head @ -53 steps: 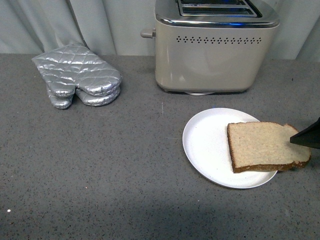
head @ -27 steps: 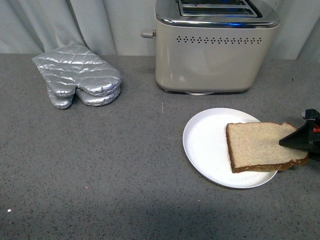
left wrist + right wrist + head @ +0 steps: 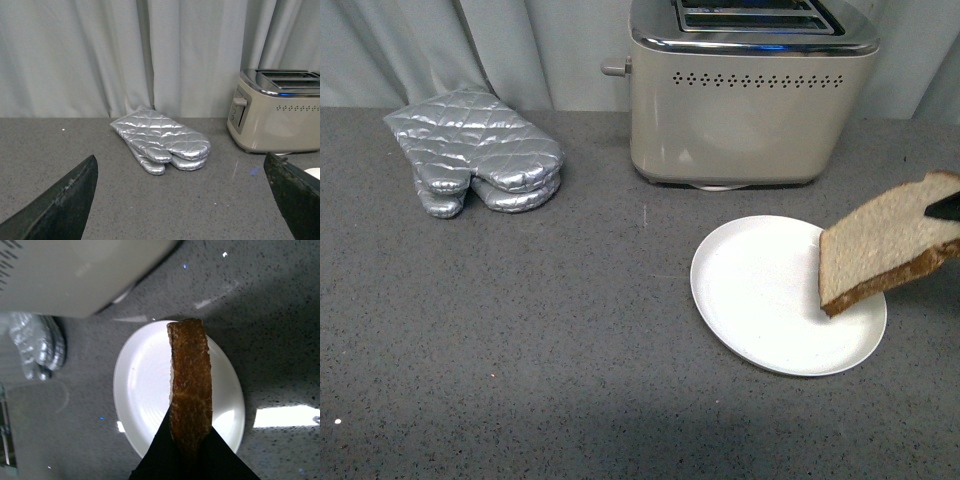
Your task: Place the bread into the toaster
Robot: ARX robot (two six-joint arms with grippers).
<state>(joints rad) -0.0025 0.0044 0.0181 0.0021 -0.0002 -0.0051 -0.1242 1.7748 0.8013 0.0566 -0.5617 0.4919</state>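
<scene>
The right gripper (image 3: 190,440) is clamped on the right end of the bread (image 3: 885,245). It holds the slice tilted, left corner lowest, over the right side of the white plate (image 3: 760,300), which sits on the bench (image 3: 520,330) just near of the toaster (image 3: 750,100). The left gripper (image 3: 180,175) hangs with its fingers wide apart, facing the silver oven mitt (image 3: 475,150) at the far left.

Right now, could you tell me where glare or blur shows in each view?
Front view: sharp, with a blue glint on the chrome top of the boxy beige toaster. Left wrist view: the dark fingers of the left end effector are soft-edged. Right wrist view: a bright glare patch on the grey speckled counter; the brown-crusted bread slice is in focus.
</scene>
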